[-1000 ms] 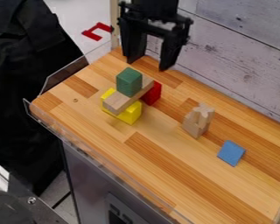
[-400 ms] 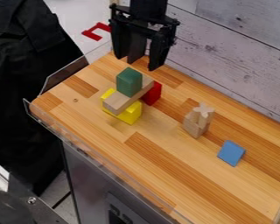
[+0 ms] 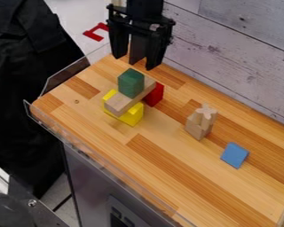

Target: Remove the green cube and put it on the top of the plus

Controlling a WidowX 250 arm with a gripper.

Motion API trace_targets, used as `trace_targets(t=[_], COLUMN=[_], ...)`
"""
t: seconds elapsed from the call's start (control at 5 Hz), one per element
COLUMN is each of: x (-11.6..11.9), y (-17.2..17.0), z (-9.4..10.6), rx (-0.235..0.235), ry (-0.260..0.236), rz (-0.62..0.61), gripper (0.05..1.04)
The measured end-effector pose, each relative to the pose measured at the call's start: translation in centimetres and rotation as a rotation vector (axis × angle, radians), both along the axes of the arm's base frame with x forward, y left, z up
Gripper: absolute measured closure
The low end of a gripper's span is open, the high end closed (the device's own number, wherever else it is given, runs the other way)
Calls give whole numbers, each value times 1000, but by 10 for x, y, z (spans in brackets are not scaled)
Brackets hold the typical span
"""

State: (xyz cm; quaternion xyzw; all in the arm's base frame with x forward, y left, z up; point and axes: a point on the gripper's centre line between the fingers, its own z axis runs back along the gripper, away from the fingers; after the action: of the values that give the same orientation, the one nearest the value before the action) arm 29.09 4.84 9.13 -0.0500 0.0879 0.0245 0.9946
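At the top of the view the black gripper [image 3: 133,62] hangs open, its fingers apart and pointing down, above and just behind the green cube. The green cube [image 3: 131,83] rests on a plain wooden plank [image 3: 122,103], which lies across a yellow block [image 3: 132,116] and a red block [image 3: 154,95]. To the right, the plus-shaped wooden piece [image 3: 206,111] stands upright, its cross-shaped top facing up, against or on a pale wooden block [image 3: 197,127]; I cannot tell which.
A blue block [image 3: 234,155] lies on the wooden tabletop [image 3: 168,177] to the right. A whitewashed plank wall [image 3: 239,57] runs behind the table. Clear plastic edging [image 3: 67,75] borders the left side, with a red piece [image 3: 97,32] beyond it.
The gripper has moved left, from right of the green cube's line to above and behind it. The blocks have not moved.
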Motion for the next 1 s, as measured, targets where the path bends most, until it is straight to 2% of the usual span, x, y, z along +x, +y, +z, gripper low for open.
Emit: trace_targets(t=[0.6,0.8,1.0], x=[2,0,0], y=[5,6,7], z=[-23,-32,-39], rx=[-23,-44,-60], ry=[35,51,65], rz=[93,114,122], gripper=[85,85,134])
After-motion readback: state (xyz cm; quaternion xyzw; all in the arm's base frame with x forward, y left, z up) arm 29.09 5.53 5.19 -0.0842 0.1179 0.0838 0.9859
